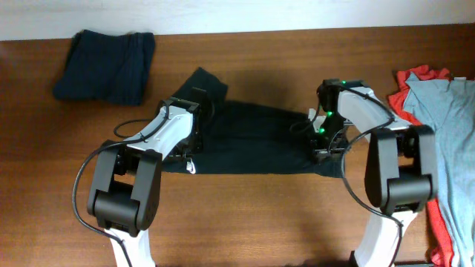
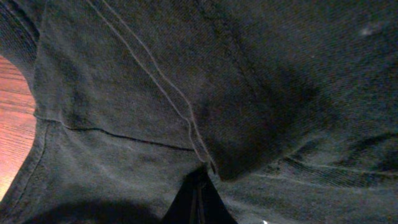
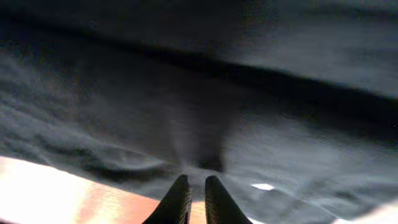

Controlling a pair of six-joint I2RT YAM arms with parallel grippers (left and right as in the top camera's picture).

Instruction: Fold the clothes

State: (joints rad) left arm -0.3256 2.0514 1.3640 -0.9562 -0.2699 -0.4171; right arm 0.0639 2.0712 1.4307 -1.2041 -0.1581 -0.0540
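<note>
The black T-shirt [image 1: 252, 137] lies partly folded as a wide band across the middle of the table. My left gripper [image 1: 194, 133] is at its left end, near a bunched sleeve. In the left wrist view the fingers [image 2: 199, 196] are pressed together with the shirt's seamed fabric [image 2: 186, 74] gathered at their tips. My right gripper [image 1: 324, 137] is at the shirt's right edge. In the right wrist view its fingers [image 3: 194, 180] are nearly together, at the fabric edge [image 3: 249, 93] just above the wood.
A folded navy garment [image 1: 107, 63] lies at the back left. A light grey-blue garment [image 1: 449, 133] lies over a red one [image 1: 415, 81] at the right edge. Brown wooden table [image 1: 260, 215] shows in front of the shirt.
</note>
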